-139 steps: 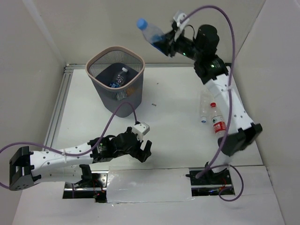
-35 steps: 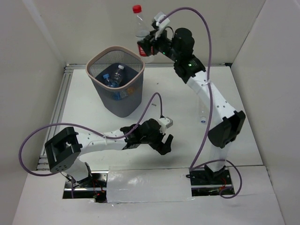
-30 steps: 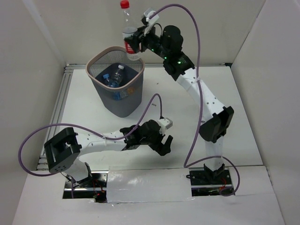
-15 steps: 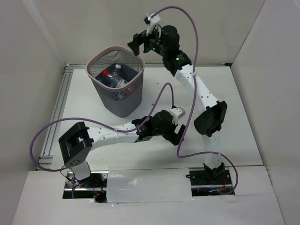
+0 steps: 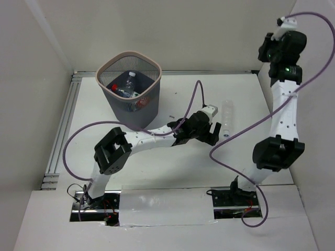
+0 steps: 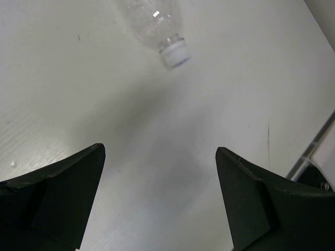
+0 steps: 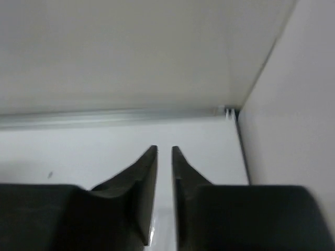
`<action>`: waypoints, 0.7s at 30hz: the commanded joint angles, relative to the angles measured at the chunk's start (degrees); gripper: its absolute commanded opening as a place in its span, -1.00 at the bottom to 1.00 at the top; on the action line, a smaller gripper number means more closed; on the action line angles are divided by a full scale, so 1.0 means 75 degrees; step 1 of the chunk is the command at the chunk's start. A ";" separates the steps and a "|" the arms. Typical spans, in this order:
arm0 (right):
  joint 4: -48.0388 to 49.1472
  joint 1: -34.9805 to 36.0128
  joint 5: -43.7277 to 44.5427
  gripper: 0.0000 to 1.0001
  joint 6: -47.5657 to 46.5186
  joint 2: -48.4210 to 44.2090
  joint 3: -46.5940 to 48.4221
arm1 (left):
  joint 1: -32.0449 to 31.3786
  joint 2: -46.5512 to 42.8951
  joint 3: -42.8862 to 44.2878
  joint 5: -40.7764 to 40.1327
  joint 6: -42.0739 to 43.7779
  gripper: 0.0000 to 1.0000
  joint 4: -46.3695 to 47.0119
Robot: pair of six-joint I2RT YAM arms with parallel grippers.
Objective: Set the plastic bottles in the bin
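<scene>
The dark mesh bin (image 5: pixel 155 66) stands at the far left and holds several bottles, among them a clear one with a white cap (image 5: pixel 126 85) and one with red on it (image 5: pixel 139 102). One plain clear bottle (image 5: pixel 226 116) lies on the table right of centre; its neck and white cap also show in the left wrist view (image 6: pixel 166 42). My left gripper (image 5: pixel 210 137) is open and empty, just left of that bottle, which lies ahead of the fingers in the left wrist view (image 6: pixel 159 151). My right gripper (image 5: pixel 265 50) is raised at the far right, slightly open and empty (image 7: pixel 164 149).
White walls close in the table at the back and on both sides. A metal rail (image 5: pixel 63 123) runs along the left edge and another along the back (image 7: pixel 115 116). Purple cables loop over the table near both arms.
The red-labelled bottle dropped into the bin. My right arm then swung from above the bin to the far right and its jaws closed a little. My left arm stretched right toward the clear bottle.
</scene>
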 commanded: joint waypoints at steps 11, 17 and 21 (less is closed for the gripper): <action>-0.1987 -0.0959 -0.1994 0.58 -0.0494 -0.1709 -0.3839 | 0.0290 0.1819 0.3087 -0.1131 -0.1778 0.99 -0.1098; -0.1565 -0.0796 -0.2709 0.86 -0.0401 -0.0632 -0.4403 | 0.0430 -0.0207 -0.0783 -0.0792 -0.1299 0.88 -0.0046; -0.1483 -0.0339 -0.2791 0.96 -0.0329 0.0306 -0.4240 | 0.0501 -0.1894 -0.2817 -0.0615 -0.0934 0.85 0.0190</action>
